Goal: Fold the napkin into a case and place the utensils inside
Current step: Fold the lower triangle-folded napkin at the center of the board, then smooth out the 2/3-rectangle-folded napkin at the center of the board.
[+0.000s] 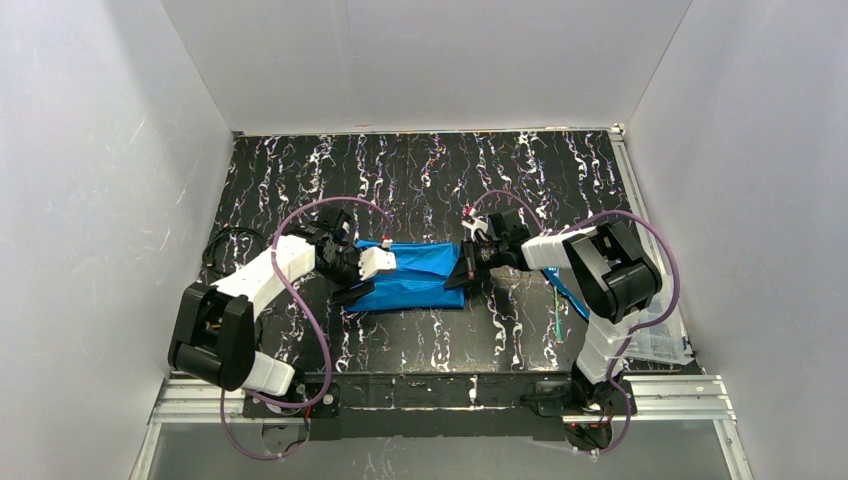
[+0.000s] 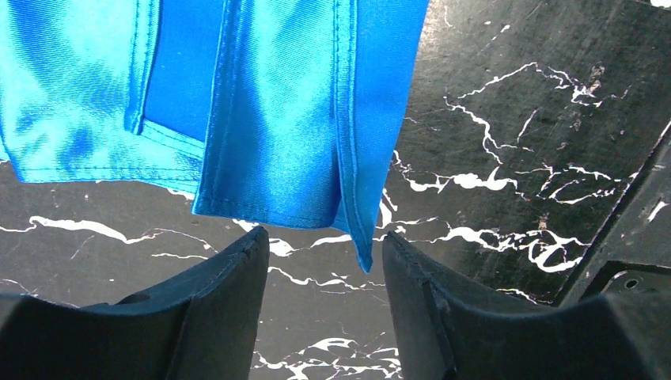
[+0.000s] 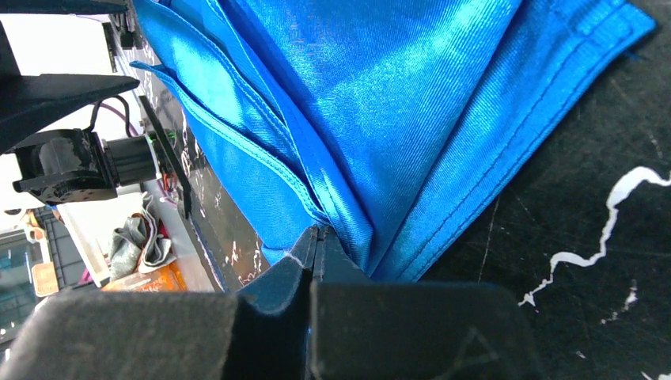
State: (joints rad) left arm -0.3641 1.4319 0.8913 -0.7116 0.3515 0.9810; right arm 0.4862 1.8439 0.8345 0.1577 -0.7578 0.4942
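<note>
A: Which step?
B: Still folding. The napkin (image 1: 415,275) lies as a layered strip mid-table. The right gripper (image 3: 316,237) pinches one end; the left gripper (image 2: 326,245) gapes empty beside the other.
A: Next?
B: Likely the left must catch that hem squarely.

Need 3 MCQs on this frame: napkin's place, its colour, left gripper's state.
1. The napkin lies:
A) inside a bowl
B) between the left gripper and right gripper
C) on a plate

2. Its colour:
A) bright blue
B) red
C) white

3. The left gripper is:
A) shut on the napkin
B) out of view
C) open, gripping nothing

Key: 1 B, the top view shows it stretched between them; 2 A, it is blue in every view; 3 C, the left wrist view shows the fingers apart with the napkin's corner loose between them.
</note>
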